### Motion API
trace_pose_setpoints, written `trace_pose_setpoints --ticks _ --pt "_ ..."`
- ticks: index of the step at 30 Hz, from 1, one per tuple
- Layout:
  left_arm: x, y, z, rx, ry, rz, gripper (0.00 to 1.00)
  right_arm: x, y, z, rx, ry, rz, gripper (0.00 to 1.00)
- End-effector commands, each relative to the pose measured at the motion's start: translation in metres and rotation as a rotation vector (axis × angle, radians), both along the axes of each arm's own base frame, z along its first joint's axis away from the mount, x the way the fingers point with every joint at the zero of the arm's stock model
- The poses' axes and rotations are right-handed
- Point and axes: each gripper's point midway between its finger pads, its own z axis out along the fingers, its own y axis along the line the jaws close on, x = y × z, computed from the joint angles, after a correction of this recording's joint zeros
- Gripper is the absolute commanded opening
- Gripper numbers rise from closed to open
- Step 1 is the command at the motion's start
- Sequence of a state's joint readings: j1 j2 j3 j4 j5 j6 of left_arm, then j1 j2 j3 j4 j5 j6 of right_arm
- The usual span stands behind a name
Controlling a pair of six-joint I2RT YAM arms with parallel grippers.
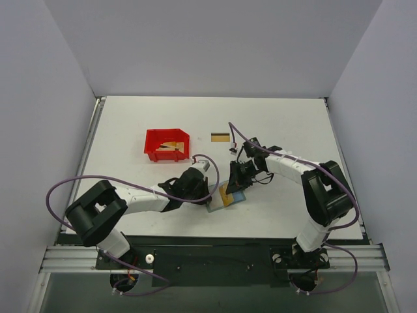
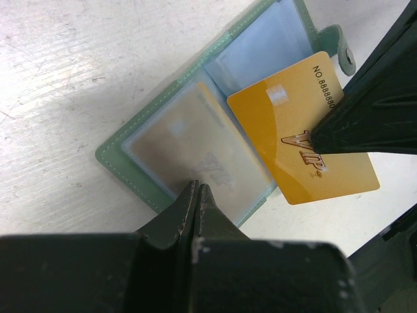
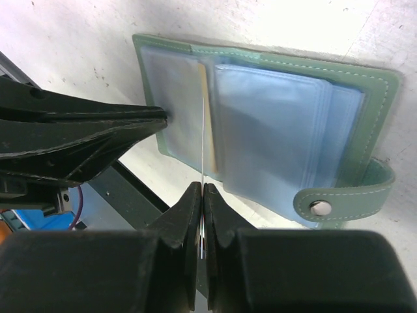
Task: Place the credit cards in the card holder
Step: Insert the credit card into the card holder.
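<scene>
Card holder [image 2: 260,52], a flat grey-green folding wallet with light blue pocket leaves, lies spread open on the white worktop [image 1: 287,130] directly beneath both grippers, towards the near edge.

Well off to the left and beyond the left gripper [image 2: 197,190] stands a red plastic bin [image 1: 156,140] with gold-tan cards [image 1: 171,146] inside. The bin is apart from the arm, with bare surface between. The left gripper is fully closed and grips the wallet's edge. Its tips pinch the left outer rim of the wallet's left leaf, where a pale card [image 2: 195,140] shows through the translucent pocket.

Just right of those tips, a glossy gold rectangular card marked VIP [image 2: 287,143] slants across the right-hand stack of leaves and overhangs the wallet's near edge. One corner reaches the fold. Whether it has entered a pocket cannot be told. The right gripper [image 3: 203,192] is clamped tight on this card, which its own camera sees edge-on between the fingers.

The two grippers crowd each other over the wallet, with little gap between them. To the right of the right gripper the green snap tab [image 3: 342,199] sticks out. Beyond it lies a loose gold-tan card with a dark stripe [image 1: 220,137], alone on open surface. Wide free room stretches to the right and far side up to the walls.
</scene>
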State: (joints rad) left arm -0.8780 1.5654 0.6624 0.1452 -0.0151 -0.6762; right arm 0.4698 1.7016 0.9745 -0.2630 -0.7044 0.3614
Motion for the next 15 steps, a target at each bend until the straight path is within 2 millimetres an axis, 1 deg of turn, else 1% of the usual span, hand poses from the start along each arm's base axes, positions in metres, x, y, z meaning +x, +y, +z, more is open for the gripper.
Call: trace_pose_setpoints --ticks 1,7,15 --pt "-0.013 0.034 -0.023 0.150 0.040 0.010 0.00 0.006 0.000 0.003 0.004 -0.007 0.012 0.00" --pt "-0.009 0.039 -0.021 0.159 0.029 0.014 0.00 0.008 0.003 -0.005 0.017 -0.007 0.007 0.00" --pt "-0.007 0.039 -0.021 0.159 0.030 0.014 0.00 0.013 0.012 -0.009 0.066 -0.015 0.000 0.00"
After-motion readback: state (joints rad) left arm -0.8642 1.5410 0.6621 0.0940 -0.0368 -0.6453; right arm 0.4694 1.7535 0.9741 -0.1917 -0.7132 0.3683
